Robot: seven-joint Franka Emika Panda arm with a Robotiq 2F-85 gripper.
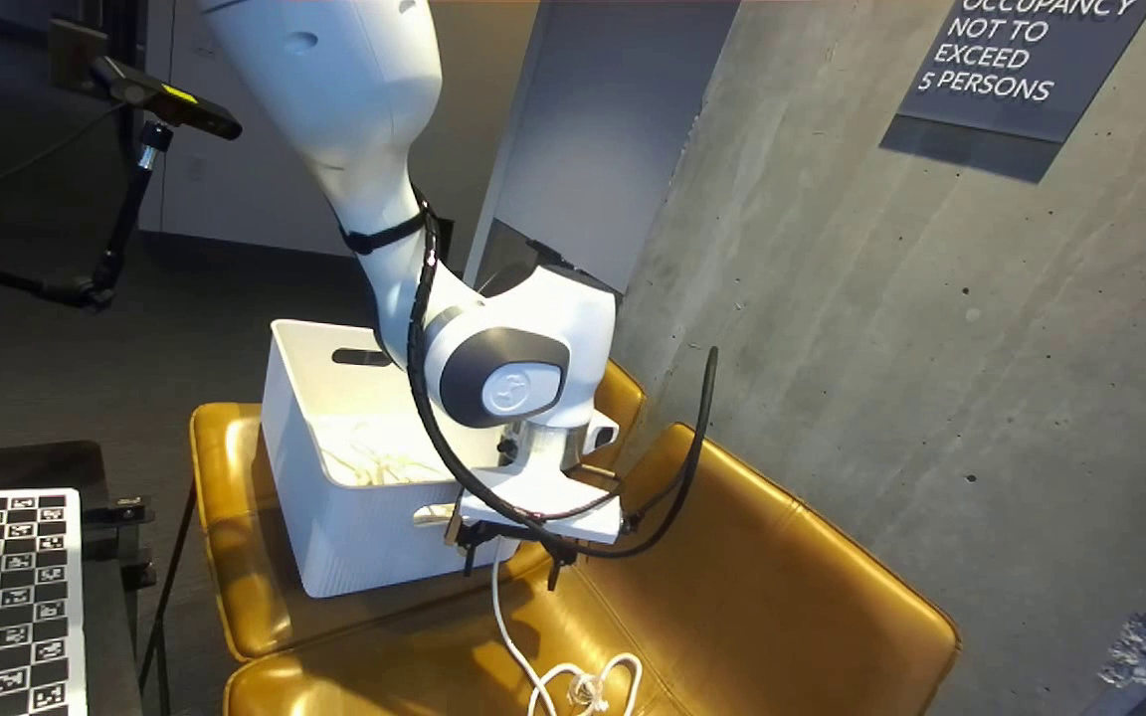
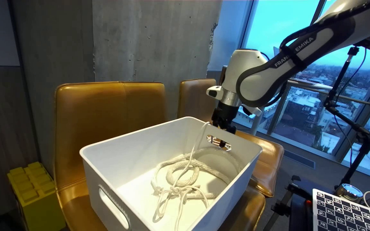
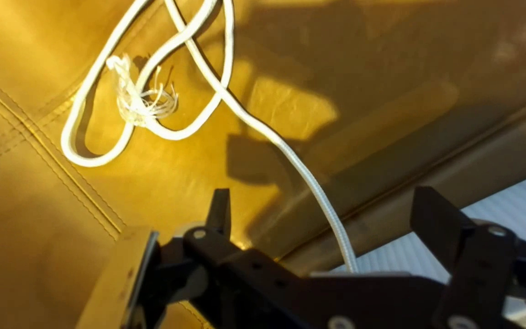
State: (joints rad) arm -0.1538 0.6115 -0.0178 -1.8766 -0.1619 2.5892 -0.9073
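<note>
- Hovering above the chair seat [image 3: 176, 183], the gripper [image 3: 322, 196] has its fingers spread wide and holds nothing.
- White cord [image 3: 267, 131]: loops at upper left of the wrist view, then one strand descending to lower centre.
- White bin [image 2: 149, 149]: rim crossed by seemingly the same cord, near the centre of an exterior view.
- Sound grasping probably calls for jaws squared across the single strand, clear of the frayed knot [image 3: 135, 103].

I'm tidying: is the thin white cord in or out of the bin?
Partly out: the wrist view shows the cord looped on a chair; in an exterior view it comes up from inside the bin.
</note>
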